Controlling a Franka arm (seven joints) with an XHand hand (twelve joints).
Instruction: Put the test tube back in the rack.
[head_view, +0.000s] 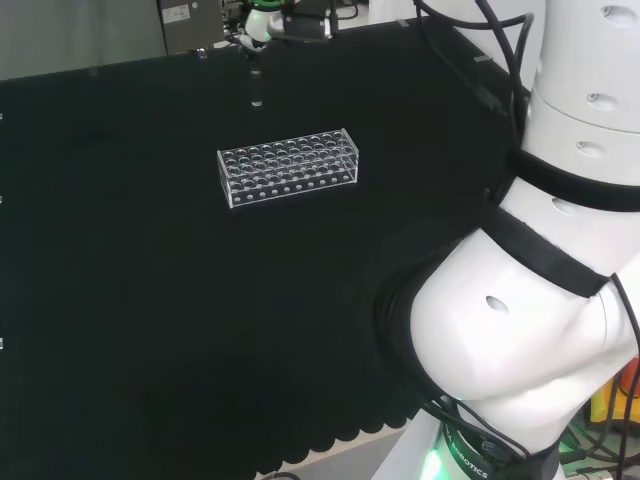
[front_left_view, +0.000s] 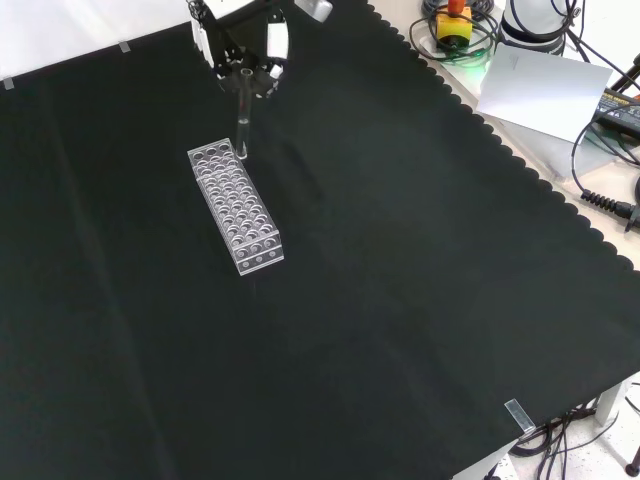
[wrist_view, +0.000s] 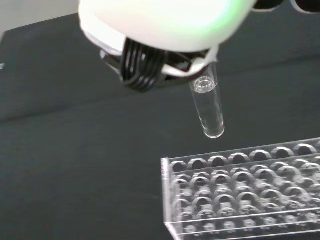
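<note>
Rack (front_left_view: 236, 206) below test tube (front_left_view: 243, 118) in hand (front_left_view: 240, 42).

My hand (front_left_view: 245, 45) hangs at about eleven o'clock in the front view, fingers (front_left_view: 276, 40) curled downward and pinching the test tube (front_left_view: 243, 112), which points straight down. In the head view my white arm links (head_view: 540, 300) bulk at three o'clock.

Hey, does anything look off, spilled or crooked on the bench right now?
Nothing stands out. The clear rack sits flat on the black cloth, and the robot hand holds the test tube about upright above the rack's far end.
</note>
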